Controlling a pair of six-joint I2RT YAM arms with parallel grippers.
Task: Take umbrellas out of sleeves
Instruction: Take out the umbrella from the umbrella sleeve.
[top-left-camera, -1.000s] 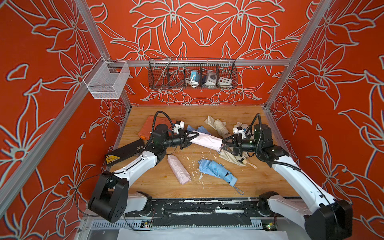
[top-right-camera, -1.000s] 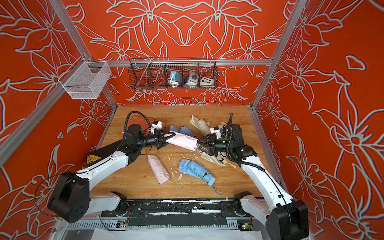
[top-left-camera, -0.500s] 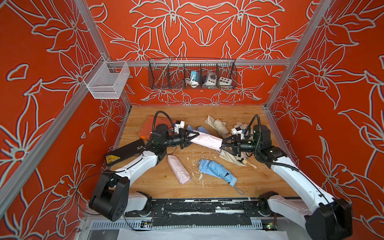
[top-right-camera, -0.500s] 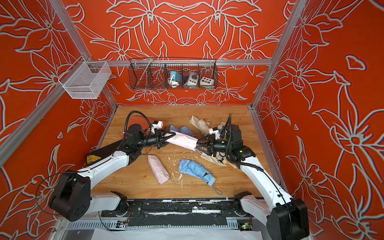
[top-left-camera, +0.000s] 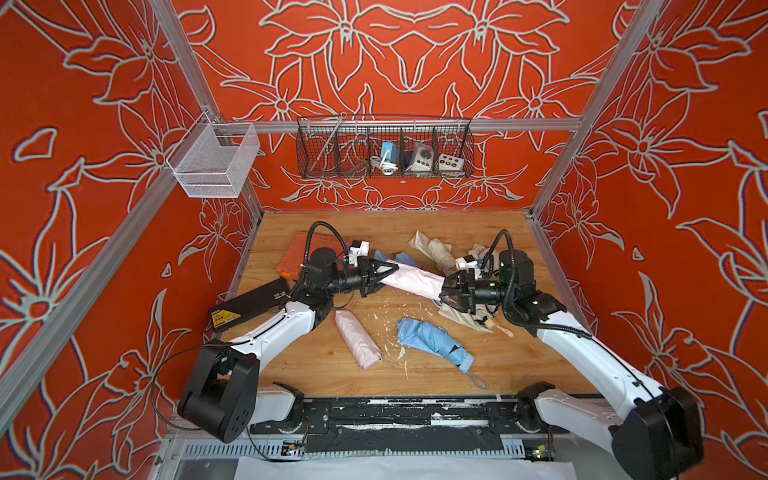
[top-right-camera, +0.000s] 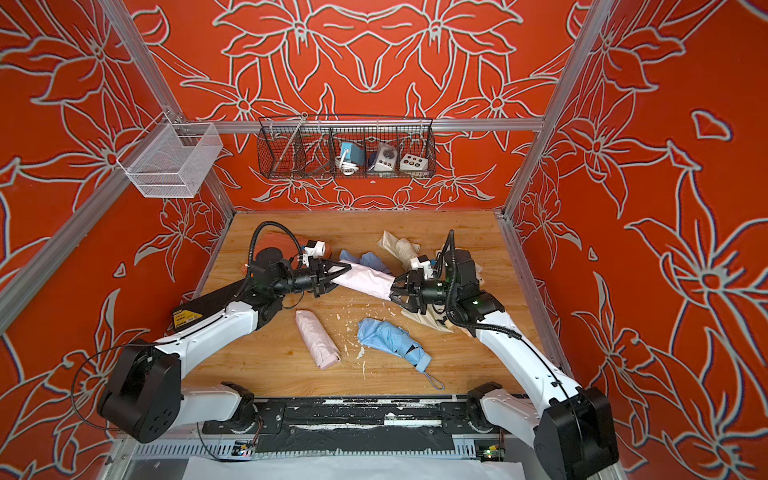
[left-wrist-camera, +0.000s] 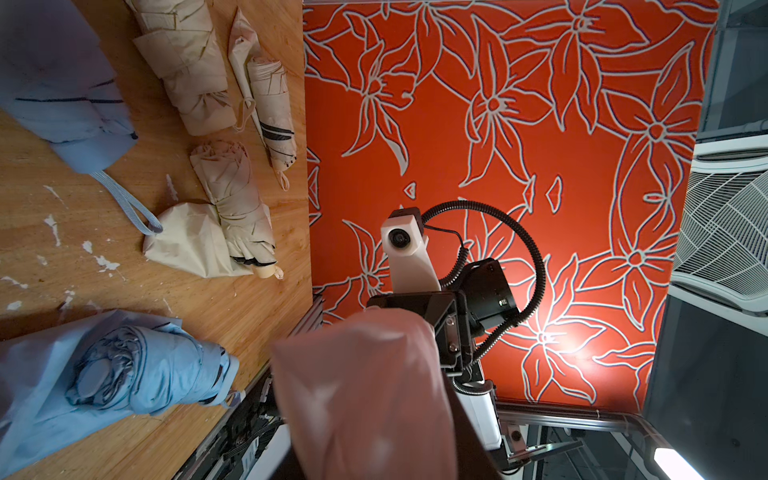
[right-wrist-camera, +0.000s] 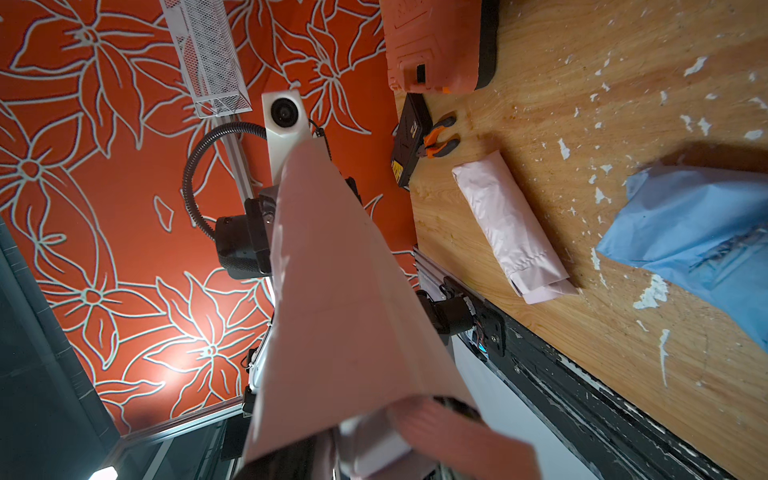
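A pale pink sleeve with an umbrella inside hangs level above the table between both grippers. My left gripper is shut on the sleeve's closed end, which fills the left wrist view as the pink sleeve. My right gripper is closing on the other end, where a pink handle shows at the mouth of the sleeve. On the table lie another pink sleeved umbrella, a loose light blue umbrella and cream umbrellas.
An orange tool case and a black box lie at the table's left. A blue umbrella lies behind the held bundle. Cream fabric lies under my right gripper. A wire basket and a white mesh basket hang on the walls.
The right gripper's jaws have narrowed on the open end of the pink bundle. Both arms and the bundle have barely moved.
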